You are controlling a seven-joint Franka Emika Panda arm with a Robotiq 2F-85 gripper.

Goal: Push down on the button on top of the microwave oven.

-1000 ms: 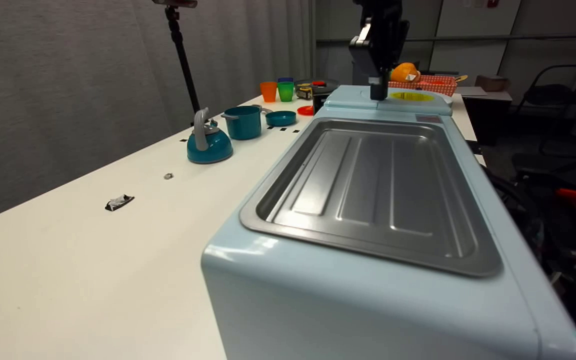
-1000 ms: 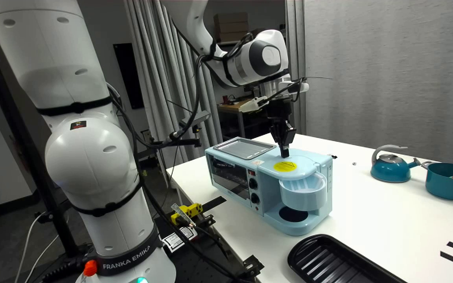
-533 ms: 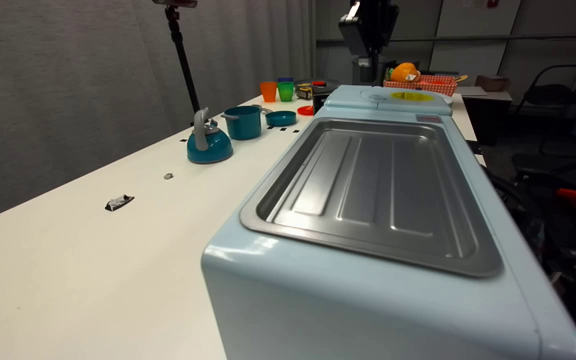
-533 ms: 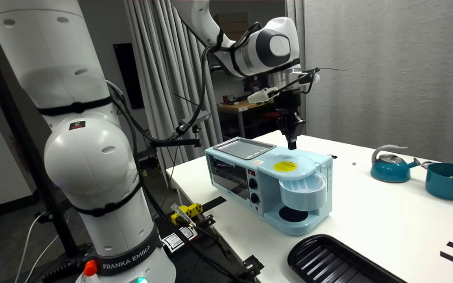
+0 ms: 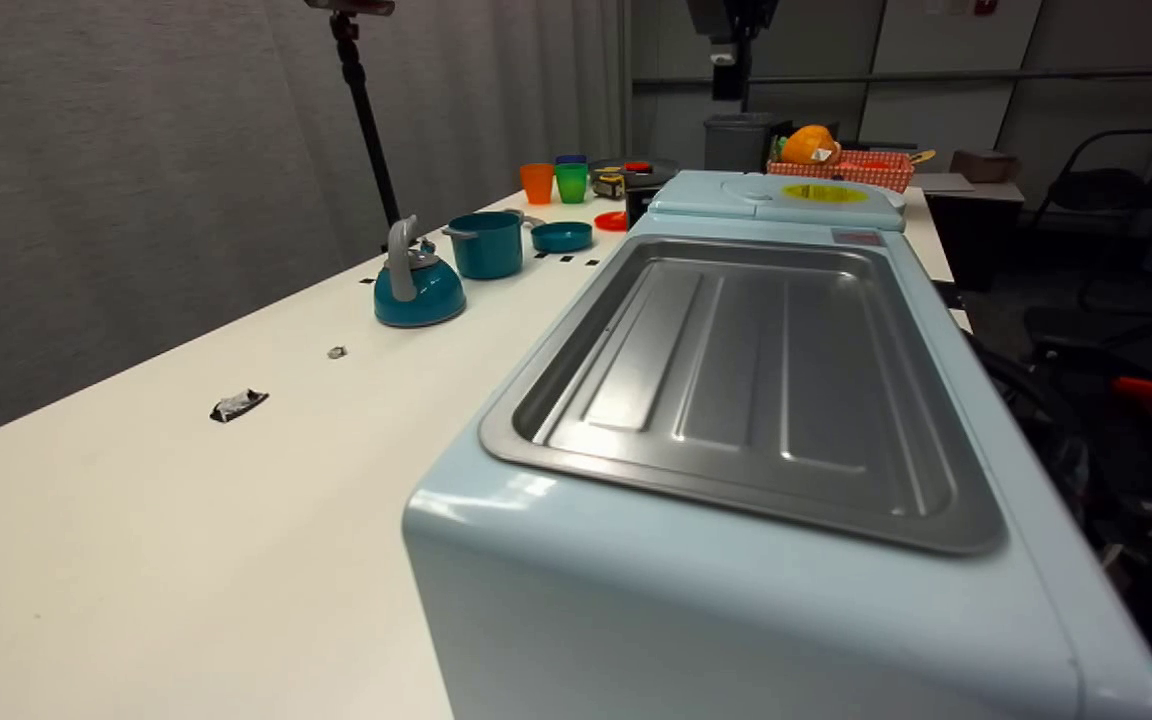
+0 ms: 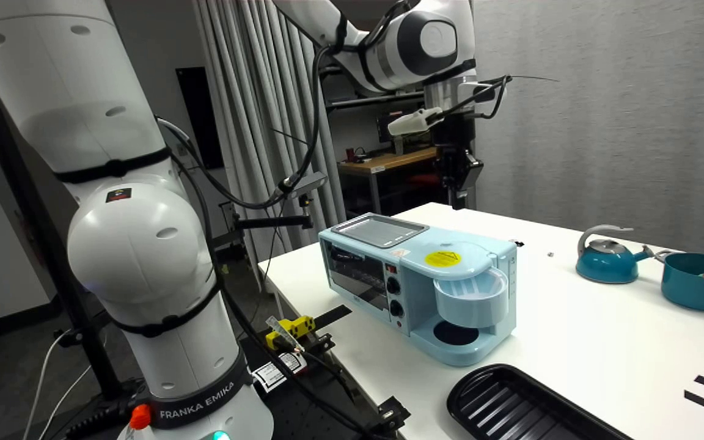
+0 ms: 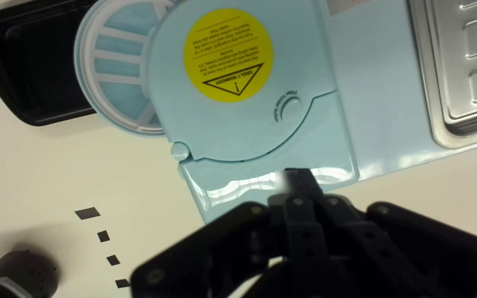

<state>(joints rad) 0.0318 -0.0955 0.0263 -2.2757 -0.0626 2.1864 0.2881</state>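
Observation:
The pale blue microwave oven (image 5: 786, 620) has a grey ribbed metal panel on top. It also shows in an exterior view (image 6: 418, 293) and in the wrist view (image 7: 371, 87). The round pale blue button (image 7: 291, 109) lies on its top, near a yellow sticker, with "Filter holder button" printed beside it. It looks flush or slightly raised; I cannot tell which. My black gripper (image 7: 302, 182) is shut and empty, its fingertips together. In both exterior views the gripper (image 5: 729, 82) (image 6: 457, 200) hangs in the air well above the oven top, apart from it.
A black ribbed tray (image 6: 529, 409) lies on the white table in front of the oven. A teal kettle (image 6: 607, 263) and teal pot (image 6: 699, 281) stand beyond it. A pale blue filter basket (image 7: 124, 66) sticks out from the oven's end. Cups (image 5: 536, 184) stand farther back.
My gripper has risen from the oven top near the button into the air, shifting slightly towards the curtain side. It has stayed shut. The oven has not moved.

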